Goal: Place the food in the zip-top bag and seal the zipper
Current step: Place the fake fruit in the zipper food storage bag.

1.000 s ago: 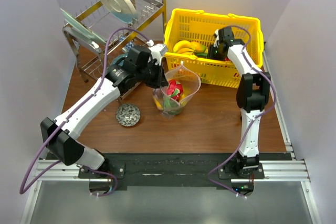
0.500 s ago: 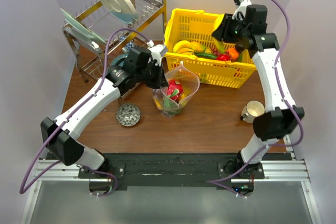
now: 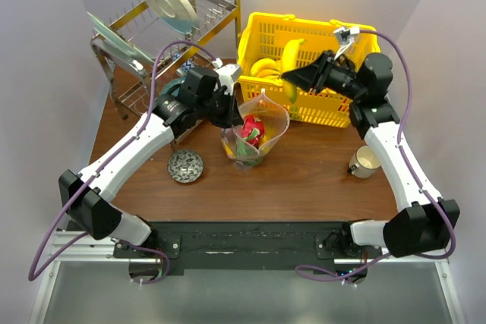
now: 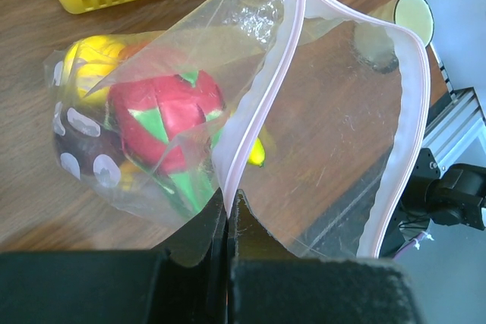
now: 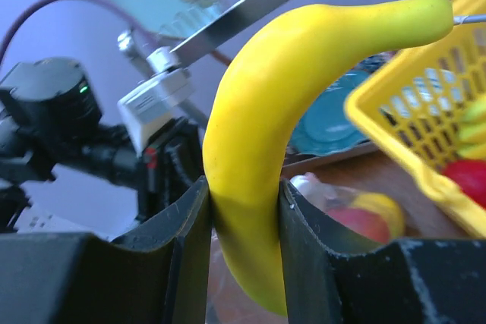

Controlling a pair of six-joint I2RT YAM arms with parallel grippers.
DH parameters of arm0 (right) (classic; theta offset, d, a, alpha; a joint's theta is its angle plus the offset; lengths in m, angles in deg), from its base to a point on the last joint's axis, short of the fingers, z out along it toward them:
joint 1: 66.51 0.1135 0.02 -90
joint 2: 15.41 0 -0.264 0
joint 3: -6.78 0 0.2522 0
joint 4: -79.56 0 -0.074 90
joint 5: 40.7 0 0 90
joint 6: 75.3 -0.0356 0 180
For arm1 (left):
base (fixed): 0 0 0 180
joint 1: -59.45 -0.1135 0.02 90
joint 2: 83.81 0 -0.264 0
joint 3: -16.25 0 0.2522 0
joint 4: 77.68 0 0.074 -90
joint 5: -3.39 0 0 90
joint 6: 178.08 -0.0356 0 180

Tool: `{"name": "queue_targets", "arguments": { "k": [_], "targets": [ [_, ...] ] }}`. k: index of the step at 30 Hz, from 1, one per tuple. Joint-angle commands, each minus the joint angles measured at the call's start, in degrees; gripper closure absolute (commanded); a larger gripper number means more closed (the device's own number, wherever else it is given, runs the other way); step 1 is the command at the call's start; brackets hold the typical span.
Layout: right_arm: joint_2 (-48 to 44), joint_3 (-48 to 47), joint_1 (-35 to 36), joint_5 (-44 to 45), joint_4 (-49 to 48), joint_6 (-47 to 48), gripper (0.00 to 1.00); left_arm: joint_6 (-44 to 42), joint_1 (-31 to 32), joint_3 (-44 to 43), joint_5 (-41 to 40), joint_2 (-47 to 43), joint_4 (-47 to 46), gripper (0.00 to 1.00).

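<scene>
two grips: left hand (image 4: 231,206) tight on the zip-top bag (image 4: 334,111), right hand (image 5: 243,206) around the banana (image 5: 304,51)

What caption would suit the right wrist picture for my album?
The right gripper clamps a yellow banana between its fingers, with the yellow basket behind at right.

Overhead view: bright, even lighting is recorded, and only soft, short shadows are cast on the worktop (image 3: 304,180). Left wrist view: sharp focus is noted, with pale glare on the crinkled zip-top bag (image 4: 334,111). Right wrist view: the banana (image 5: 258,134) is rendered sharply, the background is blurred, and the lower foreground is underexposed.
</scene>
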Motion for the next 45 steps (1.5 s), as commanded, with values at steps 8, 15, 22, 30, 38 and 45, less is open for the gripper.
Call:
{"name": "queue_targets", "arguments": {
  "k": [8, 15, 22, 30, 38, 45],
  "targets": [
    [-2.89, 5.62, 13.18, -4.37, -15.43, 4.46, 0.84, 0.97, -0.5, -4.5, 2.56, -0.33, -1.79, 1.0],
    [-0.78, 5.54, 13.27, -4.1, -11.48, 8.95, 0.75, 1.41, -1.38, -4.85, 3.09, -1.3, -1.26, 1.0],
    [-2.8, 6.94, 13.27, -3.32, -6.12, 15.01, 0.36, 1.5, -1.65, -4.59, 3.44, -1.13, -1.35, 1.0],
    [-6.31, 7.91, 13.35, 1.16, 4.5, 21.51, 0.25, 1.76, -1.91, -3.71, 3.71, -1.21, -2.14, 1.0],
    [-10.36, 4.75, 13.27, 18.13, 24.02, 25.03, 0.33, 1.5, -2.44, -3.36, 3.18, -1.74, -1.61, 1.0],
    [-10.1, 4.31, 13.44, 24.36, 39.4, 26.79, 0.35, 1.32, -2.79, -3.62, 3.27, -1.74, -1.61, 1.0]
  ]
}}
